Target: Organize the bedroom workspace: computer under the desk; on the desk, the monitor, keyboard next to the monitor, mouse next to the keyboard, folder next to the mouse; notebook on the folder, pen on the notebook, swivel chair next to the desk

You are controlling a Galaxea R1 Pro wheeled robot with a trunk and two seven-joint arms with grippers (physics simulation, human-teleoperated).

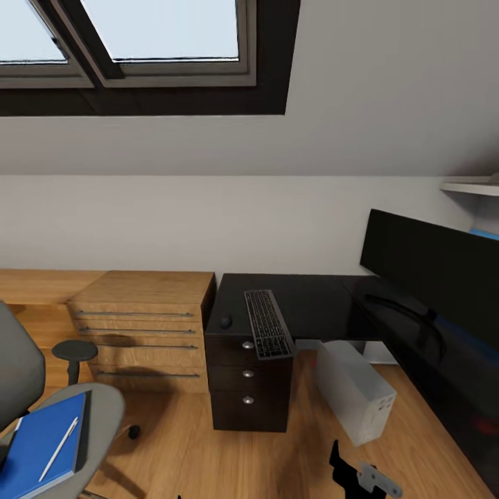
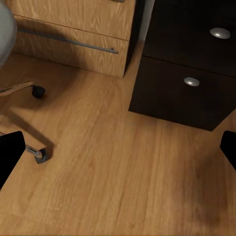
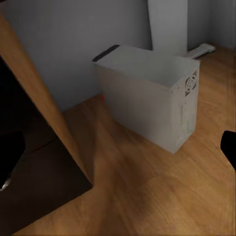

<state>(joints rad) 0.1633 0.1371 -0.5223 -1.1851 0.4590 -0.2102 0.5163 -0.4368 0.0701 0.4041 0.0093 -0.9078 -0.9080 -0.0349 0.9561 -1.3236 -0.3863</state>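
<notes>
ahead, computer (image 3: 147, 101) beyond spread right jaws, nothing gripped

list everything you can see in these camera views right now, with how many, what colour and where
desk: one, glossy black, centre to right
keyboard: one, dark grey, on desk above the drawers
mouse: one, dark, on desk beside keyboard
monitor: one, black, on desk at right
drawer unit: one, black, under desk
computer: one, light grey, on floor under desk
dresser: one, light wood, beside desk
swivel chair: one, grey, lower left
folder: one, blue, on chair seat
pen: one, white, on folder
skylights: two, dark-framed, overhead
right tool: one, black, bottom edge
</notes>
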